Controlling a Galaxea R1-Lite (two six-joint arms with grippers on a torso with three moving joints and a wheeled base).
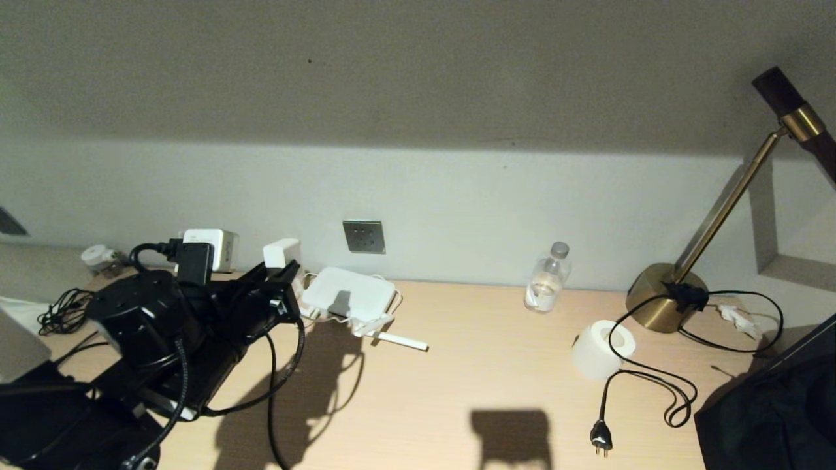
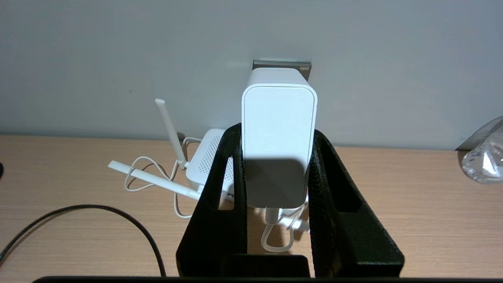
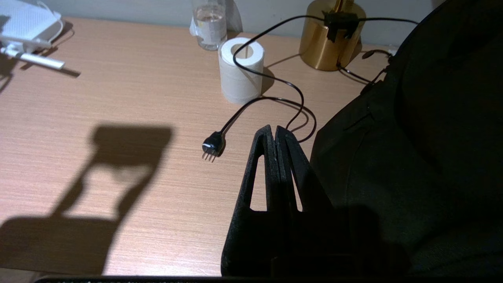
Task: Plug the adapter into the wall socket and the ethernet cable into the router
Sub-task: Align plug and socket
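The bench (image 1: 496, 365) carries the router (image 1: 348, 294) left of centre. Left gripper (image 2: 277, 141) jaws clamp the adapter (image 2: 278, 129), raised left of the wall socket (image 1: 364, 236): not yet plugged. Right gripper (image 3: 275, 131) jaws rest closed, empty. Ethernet step remains.

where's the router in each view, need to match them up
Head view: router lies left of centre on the desk by the wall, below the wall socket.
Left wrist view: router sits partly hidden behind the left gripper holding the adapter.
Right wrist view: router in the top left corner.
Shared landmark: the bottle.
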